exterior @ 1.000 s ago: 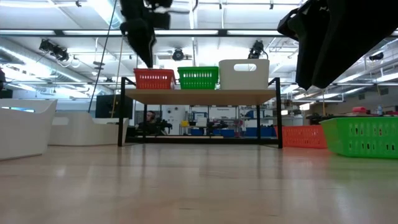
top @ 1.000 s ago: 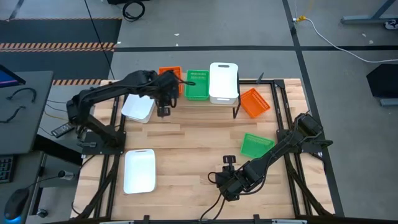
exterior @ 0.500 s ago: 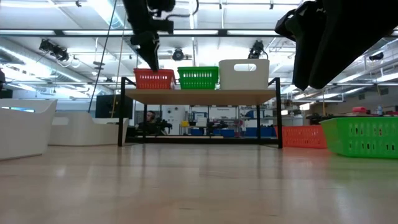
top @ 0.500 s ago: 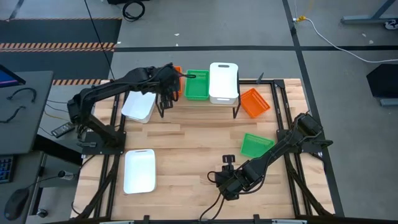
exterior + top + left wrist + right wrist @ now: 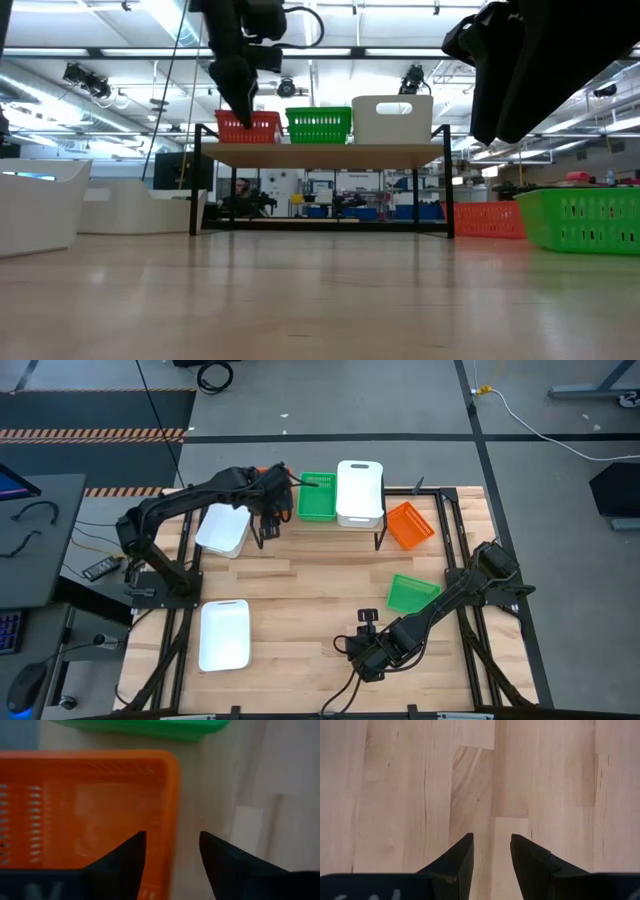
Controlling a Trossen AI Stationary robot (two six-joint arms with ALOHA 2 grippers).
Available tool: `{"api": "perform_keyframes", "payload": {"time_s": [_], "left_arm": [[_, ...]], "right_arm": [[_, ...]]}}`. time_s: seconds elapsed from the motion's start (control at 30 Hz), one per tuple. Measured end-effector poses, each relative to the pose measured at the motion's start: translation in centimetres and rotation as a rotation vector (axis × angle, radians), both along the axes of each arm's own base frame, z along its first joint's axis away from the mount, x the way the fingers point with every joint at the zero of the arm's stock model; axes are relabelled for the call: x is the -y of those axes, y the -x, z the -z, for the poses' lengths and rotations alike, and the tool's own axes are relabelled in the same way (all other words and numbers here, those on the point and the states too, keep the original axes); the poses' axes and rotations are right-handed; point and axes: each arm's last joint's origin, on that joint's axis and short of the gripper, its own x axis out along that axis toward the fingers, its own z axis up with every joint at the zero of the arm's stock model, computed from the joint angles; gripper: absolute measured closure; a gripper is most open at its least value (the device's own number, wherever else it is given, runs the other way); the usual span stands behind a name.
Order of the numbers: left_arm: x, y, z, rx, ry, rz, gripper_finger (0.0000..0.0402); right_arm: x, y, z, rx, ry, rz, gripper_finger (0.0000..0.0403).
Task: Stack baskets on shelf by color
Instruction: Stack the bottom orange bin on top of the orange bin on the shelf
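Observation:
On the shelf (image 5: 320, 152) stand an orange basket (image 5: 247, 127), a green basket (image 5: 317, 497) and a white basket (image 5: 360, 490) side by side, each on its bottom. My left gripper (image 5: 171, 840) hangs open over the orange basket's end. One finger is over the basket's inside and the other over the shelf plank, with the end wall (image 5: 172, 805) between them. I cannot tell whether they touch it. My right gripper (image 5: 491, 840) hovers open over bare tabletop near the front edge.
On the tabletop lie a second orange basket (image 5: 410, 525) to the right of the shelf and a green basket (image 5: 412, 593) in front of it. One white basket (image 5: 222, 530) sits left of the shelf, another (image 5: 223, 633) at the front left. The table's middle is bare wood.
My left gripper has moved down a little over the orange basket's end. The baskets on the shelf have kept their places.

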Motion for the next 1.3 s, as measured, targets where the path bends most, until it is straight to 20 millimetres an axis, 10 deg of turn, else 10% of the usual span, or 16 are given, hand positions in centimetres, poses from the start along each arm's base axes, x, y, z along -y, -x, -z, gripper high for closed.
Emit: {"api": "perform_keyframes", "payload": {"time_s": [0.97, 1.3], "left_arm": [[2.8, 0.1, 0.4, -0.103, 0.075, 0.027, 0.0285], [4.8, 1.4, -2.6, 0.041, 0.038, 0.011, 0.0285]], "right_arm": [[0.4, -0.2, 0.0, -0.004, 0.011, -0.013, 0.0268], [1.0, -0.6, 0.0, -0.005, 0.009, 0.006, 0.0268]]}}
